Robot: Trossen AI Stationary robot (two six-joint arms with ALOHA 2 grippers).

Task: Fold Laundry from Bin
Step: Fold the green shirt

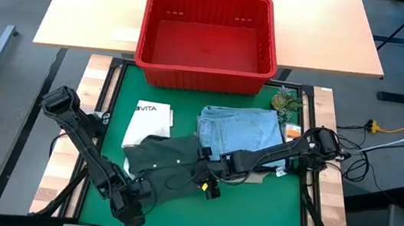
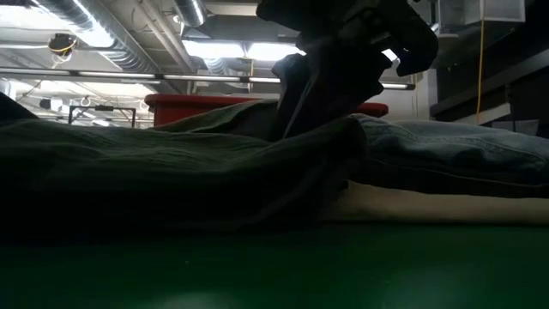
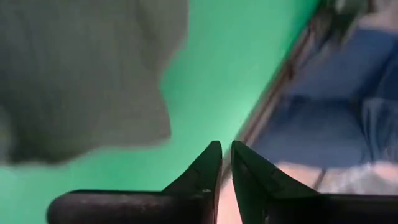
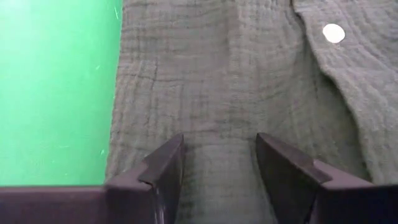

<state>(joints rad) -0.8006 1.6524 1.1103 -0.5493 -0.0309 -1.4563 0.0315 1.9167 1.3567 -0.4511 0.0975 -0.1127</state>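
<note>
A: Starting from the left, what is the left gripper (image 1: 134, 214) doing?

B: It is hovering low over the green mat (image 1: 251, 212) near the table's front edge, fingers (image 3: 208, 165) slightly apart and holding nothing. The dark olive-green crinkled cotton shirt (image 1: 169, 163) is lying just beyond it and towards the right gripper.

A: And beside that shirt?

B: A white tote bag with printed lettering (image 1: 147, 122) is lying flat on the far side of the left gripper, partly under the shirt.

A: The right gripper?

B: The right gripper (image 1: 209, 179) is sitting on the shirt's edge, its two dark fingers (image 4: 165, 168) standing apart with a ridge of the olive fabric (image 4: 224, 93) between them. A white button (image 4: 333, 32) is showing just ahead of them.

A: What is lying further right?

B: The folded light blue denim jeans (image 1: 238, 133) are resting under the right arm, stacked on a cream folded piece (image 2: 429, 206). The large red slotted plastic crate (image 1: 209, 41) is standing well beyond both grippers.
</note>
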